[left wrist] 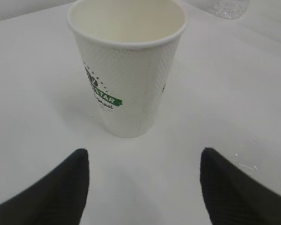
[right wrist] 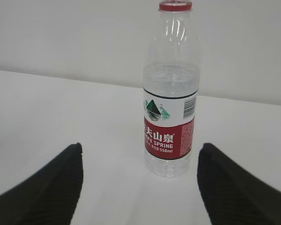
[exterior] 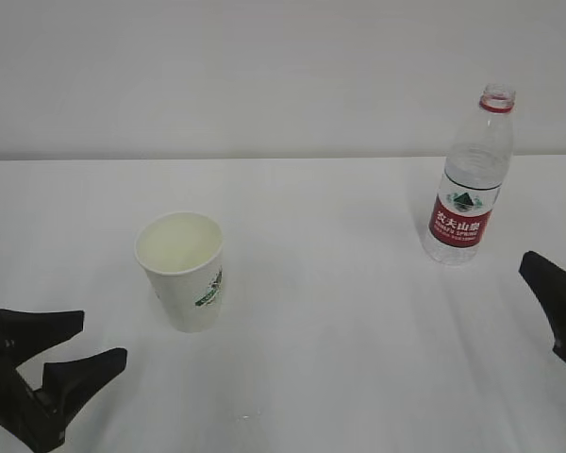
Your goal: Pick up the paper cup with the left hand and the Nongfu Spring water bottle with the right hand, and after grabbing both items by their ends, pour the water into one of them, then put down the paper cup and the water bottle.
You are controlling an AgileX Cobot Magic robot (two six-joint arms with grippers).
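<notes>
The white paper cup (exterior: 183, 274) with a green logo stands upright left of centre on the table; the left wrist view shows the cup (left wrist: 127, 70) just ahead of the open fingers. My left gripper (exterior: 94, 342) sits at the lower left, open and empty, a short way from the cup. The Nongfu Spring water bottle (exterior: 469, 179) stands upright at the right, uncapped, with water (right wrist: 171, 84) partway up it. The bottle (right wrist: 170, 93) lies ahead of my right gripper (right wrist: 140, 152), which is open and empty. Only one finger (exterior: 557, 302) of it shows at the exterior view's right edge.
The white table (exterior: 340, 311) runs back to a plain white wall (exterior: 264, 66). A few small droplets (exterior: 245, 415) lie on the table in front of the cup.
</notes>
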